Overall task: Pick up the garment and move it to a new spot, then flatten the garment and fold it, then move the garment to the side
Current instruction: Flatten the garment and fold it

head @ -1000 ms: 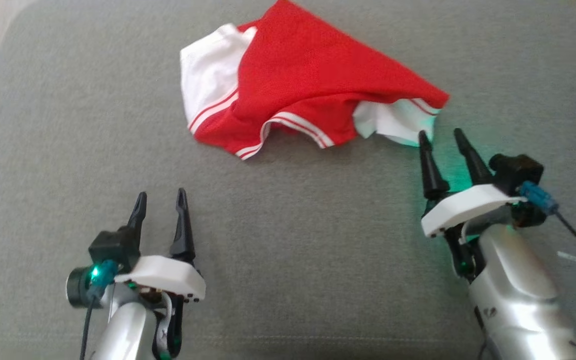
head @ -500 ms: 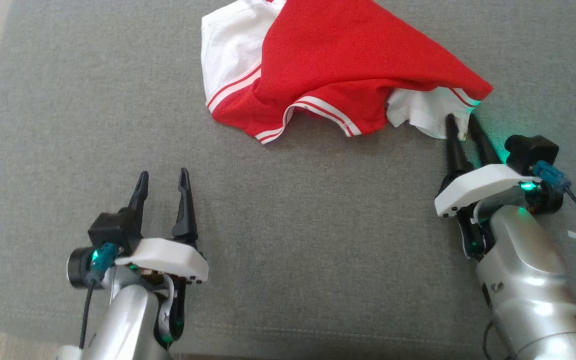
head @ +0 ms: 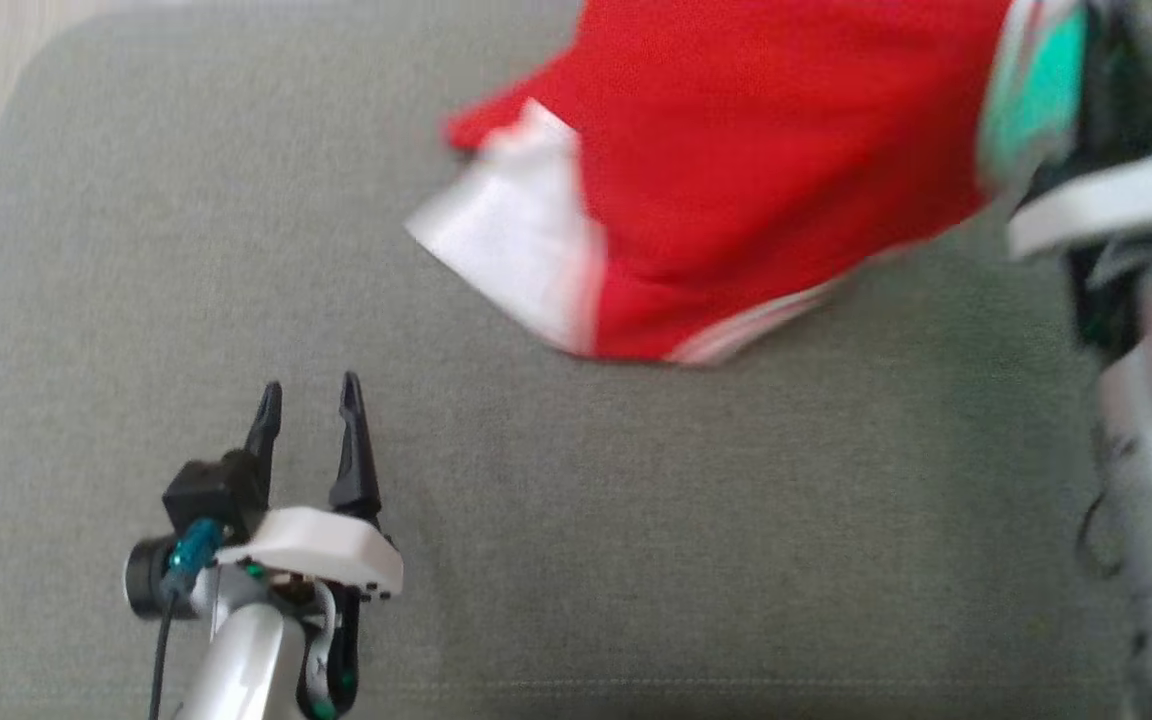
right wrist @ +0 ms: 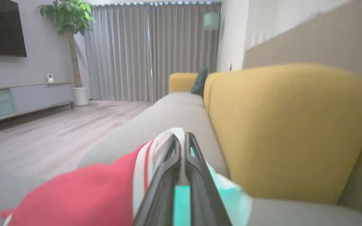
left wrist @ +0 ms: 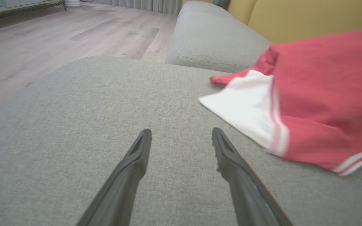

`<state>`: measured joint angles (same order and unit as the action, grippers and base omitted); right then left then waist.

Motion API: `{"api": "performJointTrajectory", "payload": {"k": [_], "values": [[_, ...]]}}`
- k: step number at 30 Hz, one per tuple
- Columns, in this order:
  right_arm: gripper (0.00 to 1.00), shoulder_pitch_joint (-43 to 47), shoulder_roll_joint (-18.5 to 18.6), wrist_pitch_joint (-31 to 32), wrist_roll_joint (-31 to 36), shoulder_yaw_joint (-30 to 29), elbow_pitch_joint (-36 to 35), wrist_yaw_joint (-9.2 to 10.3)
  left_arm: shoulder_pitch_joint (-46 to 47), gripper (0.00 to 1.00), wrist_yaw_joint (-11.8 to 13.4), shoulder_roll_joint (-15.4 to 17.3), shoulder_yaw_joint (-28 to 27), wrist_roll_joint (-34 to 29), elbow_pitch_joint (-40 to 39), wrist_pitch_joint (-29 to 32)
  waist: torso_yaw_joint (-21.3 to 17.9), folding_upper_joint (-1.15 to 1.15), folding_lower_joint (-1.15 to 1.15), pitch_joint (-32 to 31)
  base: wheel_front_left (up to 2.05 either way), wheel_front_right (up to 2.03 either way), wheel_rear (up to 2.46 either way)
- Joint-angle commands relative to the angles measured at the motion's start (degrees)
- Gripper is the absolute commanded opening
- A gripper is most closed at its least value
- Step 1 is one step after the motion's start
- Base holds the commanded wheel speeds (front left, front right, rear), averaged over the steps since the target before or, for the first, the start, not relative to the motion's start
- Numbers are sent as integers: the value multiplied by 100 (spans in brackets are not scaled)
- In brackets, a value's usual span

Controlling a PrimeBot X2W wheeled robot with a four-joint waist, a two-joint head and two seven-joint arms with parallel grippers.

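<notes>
The garment [head: 766, 170] is a red shirt with white sleeves and striped trim, stretched up from the grey sofa seat toward the upper right of the head view. My right gripper [right wrist: 182, 138] is shut on its white sleeve edge and lifts it; in the head view that gripper [head: 1086, 110] is blurred at the top right. The garment [left wrist: 319, 103] hangs to the right in the left wrist view, and in the right wrist view it [right wrist: 83, 191] drapes down to the left. My left gripper [head: 308, 395] stands open over bare cushion at the lower left, well apart from the cloth.
The grey seat cushion [head: 636, 540] spreads wide in front of me. A yellow backrest [right wrist: 287, 125] rises behind the seat. Wooden floor [left wrist: 42, 37] lies beyond the cushion's left edge. A cabinet [right wrist: 17, 100] and a potted plant [right wrist: 68, 18] stand far off.
My right gripper closed on the white sleeve edge and rose up and to the right, pulling the garment off the cushion. The left gripper stayed open; the head camera shifted.
</notes>
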<state>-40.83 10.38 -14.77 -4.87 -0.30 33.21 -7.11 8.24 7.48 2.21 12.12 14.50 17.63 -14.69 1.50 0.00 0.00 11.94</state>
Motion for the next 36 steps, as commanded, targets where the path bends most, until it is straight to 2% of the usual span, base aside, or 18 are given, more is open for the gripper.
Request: {"api": "performJointTrajectory", "payload": {"k": [1, 4, 10, 16, 20, 24, 29, 36], "values": [[0, -431, 135, -11, 50, 159, -271, -37, 34, 100, -17, 66, -197, 58, -146, -31, -132, 0, 0, -215, 0, 0, 0], [0, -922, 437, 104, 134, 418, -369, -37, -29, 100, -20, 66, -151, 103, -118, -31, -137, 0, 0, -340, 0, 0, 0], [0, -1547, 618, 323, 132, 1027, -295, -37, -127, 100, -18, 66, 0, 240, -114, -31, 55, 0, 0, -430, 0, 0, 0], [0, -2198, 516, 278, 164, 1631, 63, -37, -145, 100, 11, 66, 159, 332, -74, -31, 504, 0, 0, -409, 0, 0, 0], [0, -2663, 355, 139, 147, 1794, 277, -37, -179, 100, 36, 66, 201, 377, -68, -31, 787, 0, 0, -449, 0, 0, 0], [0, -2898, 297, 26, 155, 1955, 326, -37, -266, 100, 56, 66, 178, 388, -73, -31, 905, 0, 0, -493, 0, 0, 0], [0, -2606, 461, -10, 173, 2067, 361, -37, -308, 100, 66, 66, 167, 412, -90, -31, 883, 0, 0, -453, 0, 0, 0], [0, -1137, 972, -20, 39, 1584, 1073, -37, -193, 100, 7, 66, 260, 384, -48, -31, 689, 0, 0, -208, 0, 0, 0]]}}
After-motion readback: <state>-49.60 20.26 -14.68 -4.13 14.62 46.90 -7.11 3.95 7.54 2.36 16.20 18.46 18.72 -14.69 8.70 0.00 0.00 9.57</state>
